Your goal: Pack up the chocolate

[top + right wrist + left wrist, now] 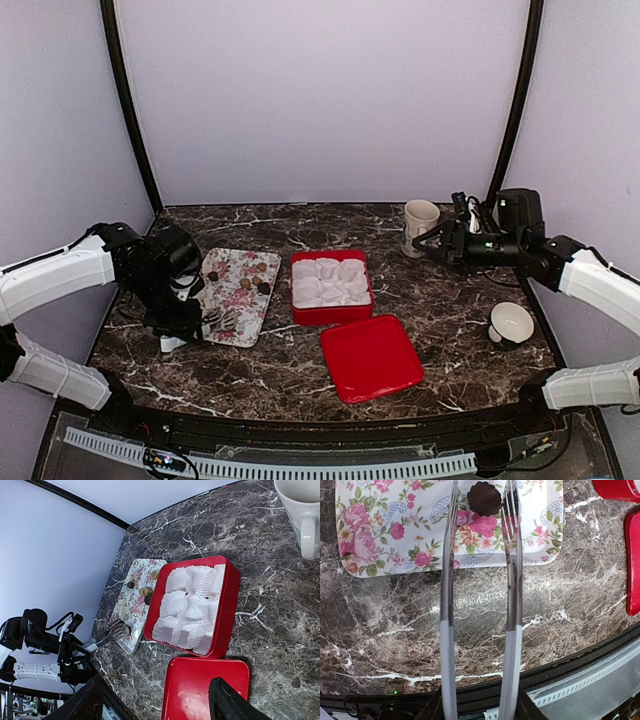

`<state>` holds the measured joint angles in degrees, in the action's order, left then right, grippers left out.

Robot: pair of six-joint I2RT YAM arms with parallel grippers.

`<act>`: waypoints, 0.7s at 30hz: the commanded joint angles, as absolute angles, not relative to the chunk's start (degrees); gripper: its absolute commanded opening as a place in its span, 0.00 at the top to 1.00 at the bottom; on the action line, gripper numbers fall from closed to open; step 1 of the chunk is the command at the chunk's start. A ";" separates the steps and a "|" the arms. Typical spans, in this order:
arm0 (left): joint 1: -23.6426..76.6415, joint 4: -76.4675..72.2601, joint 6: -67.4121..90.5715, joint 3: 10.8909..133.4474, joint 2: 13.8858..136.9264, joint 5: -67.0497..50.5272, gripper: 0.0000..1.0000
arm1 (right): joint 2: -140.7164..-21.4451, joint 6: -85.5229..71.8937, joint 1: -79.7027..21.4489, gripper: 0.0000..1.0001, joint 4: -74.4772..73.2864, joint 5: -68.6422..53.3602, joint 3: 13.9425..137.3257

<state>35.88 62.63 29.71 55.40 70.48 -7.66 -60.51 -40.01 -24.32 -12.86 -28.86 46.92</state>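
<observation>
The flowery tray at frame left is holding the chocolate. The left jaws are pinching tongs spread around one ball; the right jaws are gaping empty. We are guessing it is light and squashy: squeeze its sides gently.

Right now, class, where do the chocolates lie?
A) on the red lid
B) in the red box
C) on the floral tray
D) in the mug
C: the chocolates all sit on the tray, and the box holds none.
</observation>
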 commanded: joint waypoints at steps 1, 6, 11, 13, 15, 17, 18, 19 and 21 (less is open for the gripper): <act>35.77 62.67 28.07 55.03 71.13 -6.73 0.62 | -60.29 -40.52 -24.02 0.28 -10.59 -28.65 46.26; 35.77 62.79 27.85 55.21 71.39 -6.16 0.64 | -60.00 -40.38 -24.09 0.28 -10.96 -28.48 46.24; 35.77 63.85 27.88 57.01 71.07 -4.90 0.68 | -59.81 -40.18 -24.08 0.28 -11.40 -28.31 46.35; 35.77 64.62 27.78 58.46 70.74 -4.38 0.70 | -59.84 -40.23 -24.04 0.28 -11.34 -28.25 46.32; 35.77 64.68 27.42 59.86 70.48 -4.49 0.73 | -60.10 -40.28 -24.06 0.28 -11.38 -28.38 46.58; 35.77 65.15 27.18 62.18 70.53 -4.53 0.75 | -60.23 -40.17 -24.07 0.28 -11.55 -28.38 46.74; 35.77 65.29 27.10 63.05 70.64 -4.64 0.75 | -60.24 -40.05 -24.08 0.28 -11.62 -28.40 46.83; 35.77 65.45 27.00 64.78 70.85 -4.72 0.75 | -60.28 -39.88 -24.10 0.27 -11.87 -28.44 46.98; 35.77 65.37 26.75 67.78 71.28 -5.30 0.75 | -60.48 -39.33 -24.08 0.27 -12.72 -28.31 47.46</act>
